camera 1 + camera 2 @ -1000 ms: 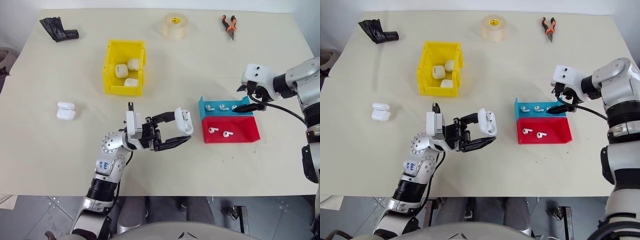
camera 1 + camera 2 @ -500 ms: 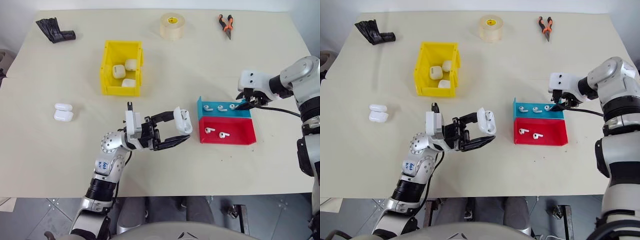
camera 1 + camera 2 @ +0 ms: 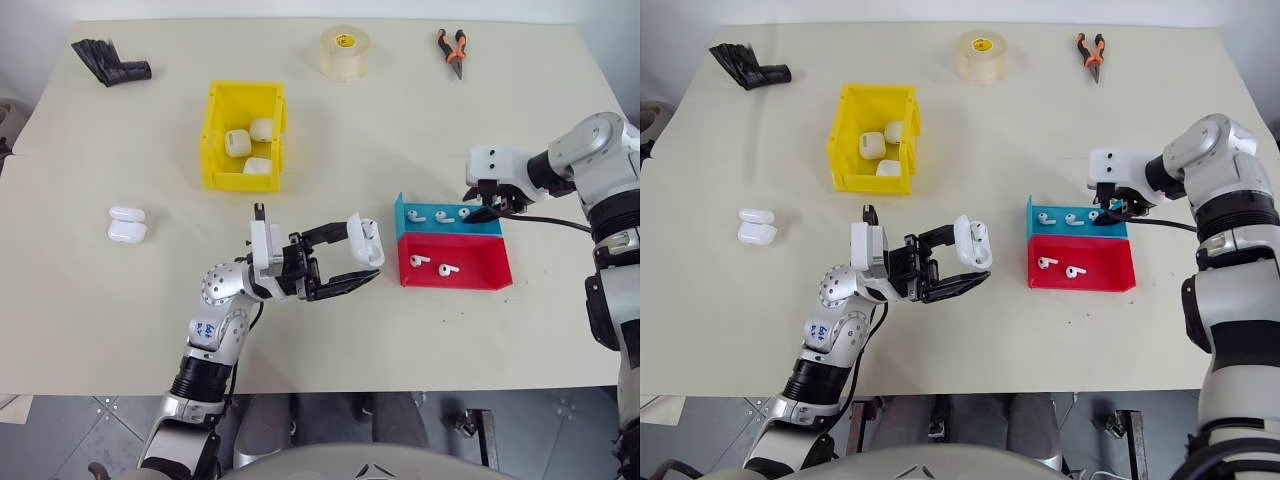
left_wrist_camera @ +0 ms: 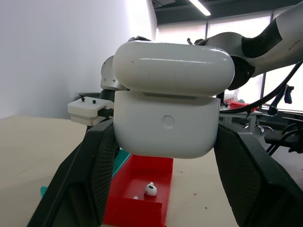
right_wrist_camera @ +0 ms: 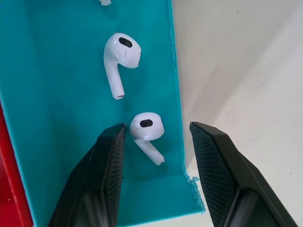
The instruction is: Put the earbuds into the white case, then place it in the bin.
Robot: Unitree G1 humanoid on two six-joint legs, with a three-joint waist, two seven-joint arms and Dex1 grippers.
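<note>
The left gripper (image 3: pixel 352 262) clamps the case (image 3: pixel 366 240) just left of the red tray (image 3: pixel 480 270). The right gripper (image 5: pixel 156 142) hangs part-open astride an earbud (image 5: pixel 147 130) in the blue tray (image 5: pixel 57 118), whose far earbud is cut off.

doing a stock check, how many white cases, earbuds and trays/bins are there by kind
white cases: 5, three in the yellow bin, one open on the table, one in the left gripper
earbuds: 5, three in the blue tray, two in the red tray
trays and bins: 3
total: 13
</note>
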